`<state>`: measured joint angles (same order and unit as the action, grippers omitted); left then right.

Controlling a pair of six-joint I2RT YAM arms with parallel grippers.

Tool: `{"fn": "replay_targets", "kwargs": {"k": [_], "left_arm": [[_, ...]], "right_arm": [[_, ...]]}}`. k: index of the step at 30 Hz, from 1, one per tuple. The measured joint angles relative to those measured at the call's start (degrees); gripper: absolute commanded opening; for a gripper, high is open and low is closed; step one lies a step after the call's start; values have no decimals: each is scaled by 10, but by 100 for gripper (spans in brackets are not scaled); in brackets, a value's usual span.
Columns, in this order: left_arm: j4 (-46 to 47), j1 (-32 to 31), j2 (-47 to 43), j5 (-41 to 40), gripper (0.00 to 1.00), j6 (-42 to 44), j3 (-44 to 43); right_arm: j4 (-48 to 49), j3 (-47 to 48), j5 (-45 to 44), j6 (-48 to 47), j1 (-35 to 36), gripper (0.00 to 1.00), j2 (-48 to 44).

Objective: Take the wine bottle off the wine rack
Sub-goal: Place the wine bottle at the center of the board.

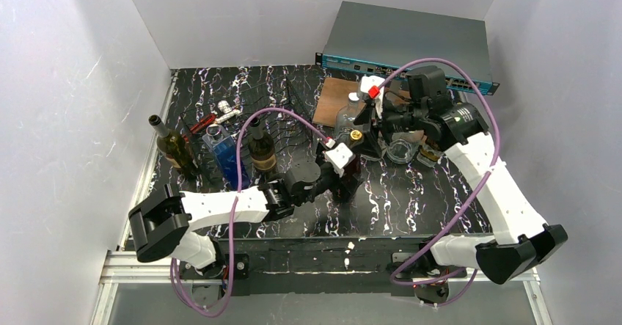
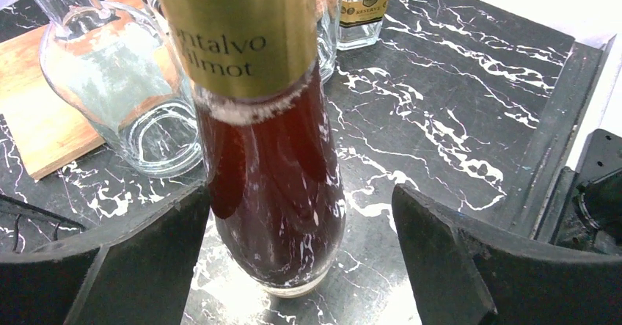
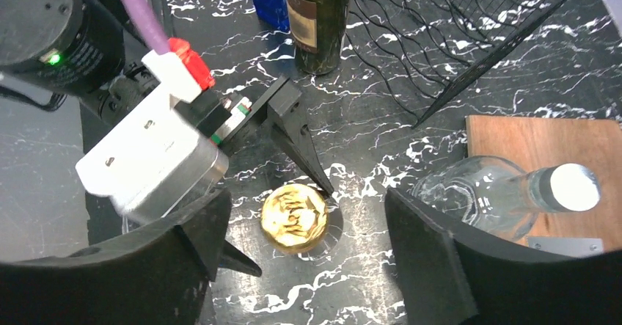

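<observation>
The wine bottle (image 1: 356,136) stands upright on the black marble table, right of the black wire wine rack (image 1: 293,123) and off it. It has dark red glass (image 2: 275,193) and a gold foil neck. My left gripper (image 1: 346,182) is open around its lower body (image 2: 301,200); the left finger is very near the glass and the right finger stands apart. My right gripper (image 1: 370,138) is open above the bottle's gold cap (image 3: 295,217), with its fingers on either side (image 3: 301,218). The rack (image 3: 455,31) holds no bottle in the part I see.
A green bottle (image 1: 260,149), a blue bottle (image 1: 220,152) and a dark bottle (image 1: 172,149) stand along the front of the rack. A clear glass bottle (image 2: 121,83) rests at the brown wooden board (image 1: 334,97). A small glass (image 1: 402,149) and a network switch (image 1: 411,46) are at the right.
</observation>
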<state>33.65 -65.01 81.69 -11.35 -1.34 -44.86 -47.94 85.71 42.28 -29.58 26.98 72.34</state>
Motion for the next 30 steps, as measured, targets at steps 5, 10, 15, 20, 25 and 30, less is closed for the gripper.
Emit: {"fn": "replay_targets", "kwargs": {"k": [5,10,15,20,25,30], "left_arm": [[2,-2,-31,0,97,-14,10],[-4,-4,-87,0,98,-37,37],[-54,-5,-160,0,98,-66,61],[-154,-5,-251,0,98,-99,64],[-313,-5,-315,-15,98,-128,34],[-443,-5,-356,-30,98,-144,-10]], "right_arm": [[-7,0,34,-18,-25,96,-33],[-19,-4,77,-35,-86,98,-69],[-21,-34,116,-38,-158,98,-114],[-19,-83,125,-35,-212,98,-158],[-10,-137,106,-9,-258,98,-191],[7,-175,53,28,-296,98,-223]]}}
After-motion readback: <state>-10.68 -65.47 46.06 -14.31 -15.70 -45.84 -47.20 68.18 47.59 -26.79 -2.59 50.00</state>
